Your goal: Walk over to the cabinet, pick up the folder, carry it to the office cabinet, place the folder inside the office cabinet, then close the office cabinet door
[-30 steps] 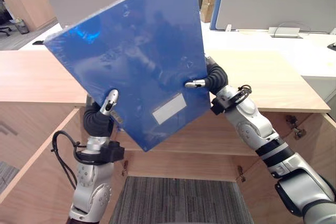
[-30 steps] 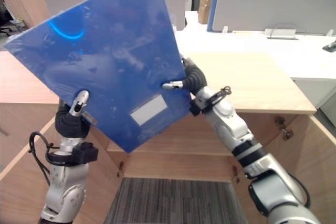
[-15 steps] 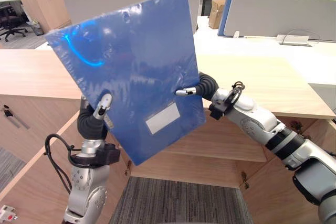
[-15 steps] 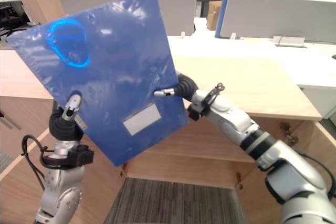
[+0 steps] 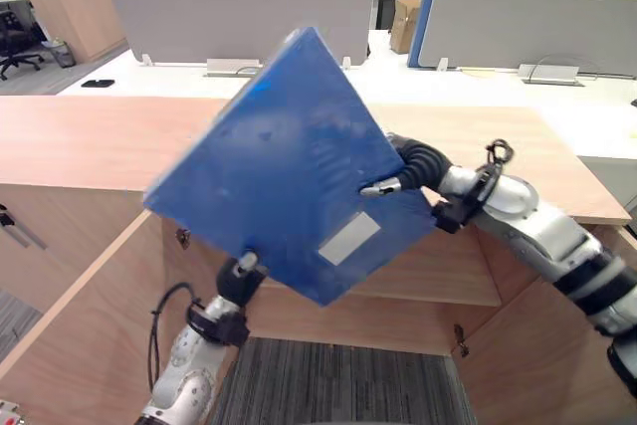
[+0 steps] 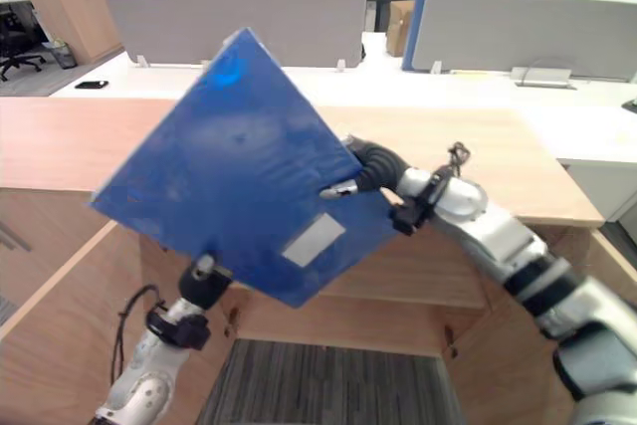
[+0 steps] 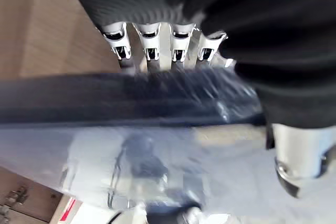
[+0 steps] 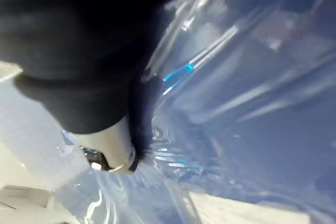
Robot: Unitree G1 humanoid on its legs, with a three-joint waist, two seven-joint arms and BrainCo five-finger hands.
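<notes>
The blue folder (image 5: 289, 166), wrapped in clear film with a pale label, hangs tilted on one corner in front of the wooden office cabinet (image 5: 80, 136). My right hand (image 5: 413, 164) grips its right edge: the thumb (image 5: 383, 187) lies on the front face and the fingers curl behind. The right wrist view shows that thumb (image 8: 107, 145) pressed on the glossy film of the folder (image 8: 252, 103). My left hand (image 5: 239, 281) sits low under the folder's lower edge and touches it. In the left wrist view the folder's dark spine (image 7: 131, 103) crosses in front of the left hand (image 7: 157, 3).
The cabinet stands open below its top, with an inner shelf (image 5: 468, 291) and door panels swung out at left (image 5: 70, 335) and right (image 5: 528, 365). Grey carpet (image 5: 338, 385) lies between them. Office desks with grey dividers (image 5: 239, 22) stand behind.
The folder has tipped down and turned onto a corner. My left hand has dropped from the folder's left side to beneath its lower edge. The right hand keeps its hold.
</notes>
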